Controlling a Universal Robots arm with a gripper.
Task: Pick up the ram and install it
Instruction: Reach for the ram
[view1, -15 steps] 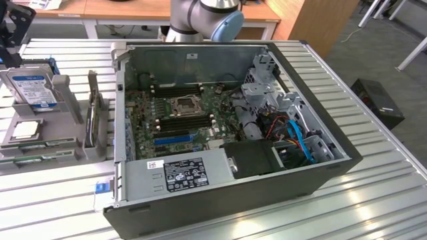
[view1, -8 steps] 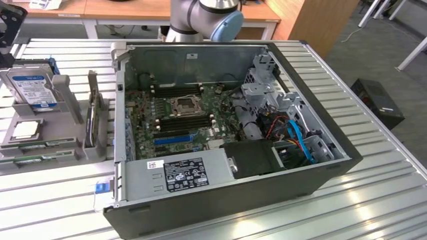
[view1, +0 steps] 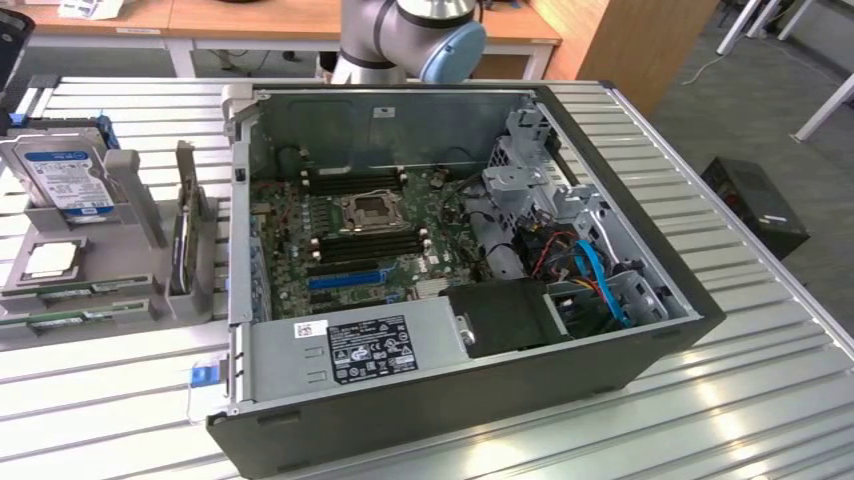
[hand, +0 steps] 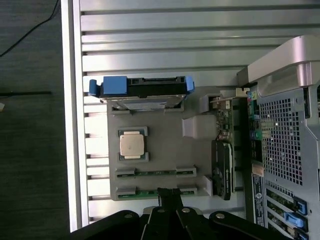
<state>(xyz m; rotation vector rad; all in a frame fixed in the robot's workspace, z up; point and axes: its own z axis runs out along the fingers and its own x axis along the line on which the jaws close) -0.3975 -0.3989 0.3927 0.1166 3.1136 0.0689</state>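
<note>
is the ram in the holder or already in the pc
In the holder: two ram sticks stand on edge in the gray holder beside the case.

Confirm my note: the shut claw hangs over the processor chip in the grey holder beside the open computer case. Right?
Not quite. In the wrist view the shut claw hangs over the ram at the edge of the grey holder, not the processor chip, which lies apart. The holder does sit beside the open computer case.

We see a silver-grey arm with 1 light-blue joint cap; black gripper, round bolts on it.
</note>
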